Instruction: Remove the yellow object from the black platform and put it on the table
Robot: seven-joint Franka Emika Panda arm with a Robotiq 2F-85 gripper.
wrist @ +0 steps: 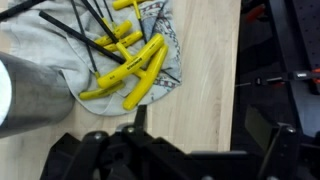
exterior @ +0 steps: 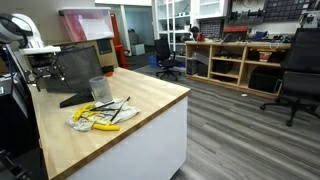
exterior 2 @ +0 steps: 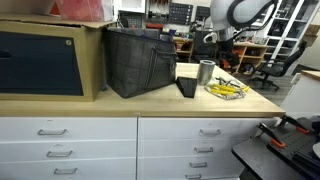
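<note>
Several yellow-handled T-shaped hex keys (wrist: pixel 140 70) lie in a heap on a grey cloth (wrist: pixel 55 50) on the wooden table (wrist: pixel 205 60). They show in both exterior views (exterior: pixel 100 115) (exterior 2: pixel 228 90). A black wedge-shaped piece (exterior: pixel 73 99) (exterior 2: pixel 186 87) stands beside them, and nothing yellow lies on it. My gripper (wrist: pixel 200 125) hangs above the table edge to the right of the tools, with its fingers spread wide and nothing between them. The arm (exterior 2: pixel 235 15) reaches in from above.
A metal cup (wrist: pixel 28 95) (exterior: pixel 98 88) (exterior 2: pixel 206 72) stands next to the cloth. A black mesh organizer (exterior: pixel 78 62) (exterior 2: pixel 140 62) stands behind it. The table edge (wrist: pixel 238 70) drops off to the right. Office chairs (exterior: pixel 167 55) and shelves stand on the floor beyond.
</note>
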